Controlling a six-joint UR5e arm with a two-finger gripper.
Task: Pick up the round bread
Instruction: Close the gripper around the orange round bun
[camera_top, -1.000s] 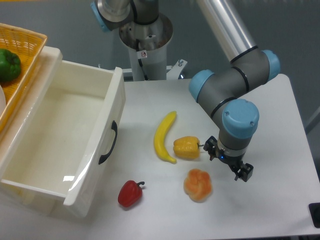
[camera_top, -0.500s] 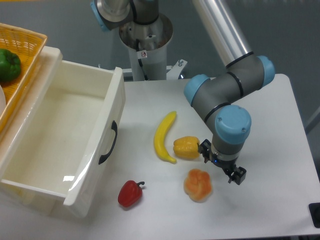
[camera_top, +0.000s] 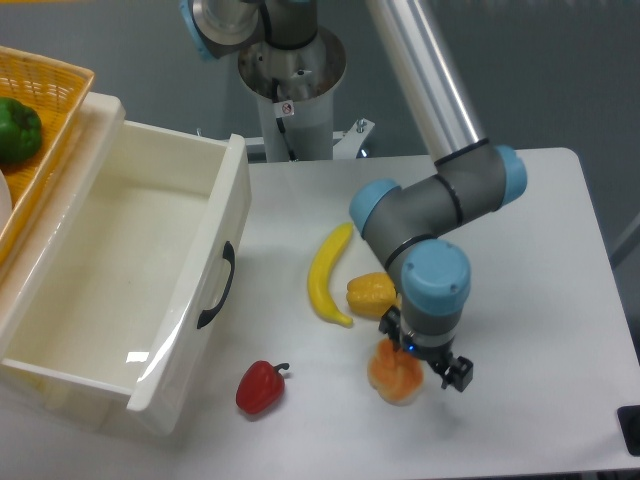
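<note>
A: Where is the round bread (camera_top: 393, 376)?

B: On the white table (camera_top: 560, 300), toward the near edge, just at six o'clock from the yellow pepper (camera_top: 370, 294). Most of it shows; the gripper covers only its upper right edge.

A: And the gripper (camera_top: 424, 356)?

B: It sits right over the bread's upper right part. One dark finger (camera_top: 458, 374) pokes out at about four o'clock from the bread. The other finger shows beside the wrist, near the gap between bread and pepper.

A: Are the jaws apart or together?

B: They are apart. I cannot say whether the fingers touch the bread.

A: What else lies nearby?

B: A banana (camera_top: 328, 274) lies at nine o'clock from the yellow pepper, its lower tip just beside it. A red pepper (camera_top: 260, 387) rests at nine o'clock from the bread, well apart, close to the front corner of the white drawer (camera_top: 170, 330). The drawer stands open on the left, with a black handle (camera_top: 218, 287) on its front. At ten o'clock from the drawer, a yellow basket (camera_top: 50, 150) holds a green pepper (camera_top: 18, 131). The arm's base (camera_top: 292, 90) stands at twelve o'clock beyond the table.
</note>
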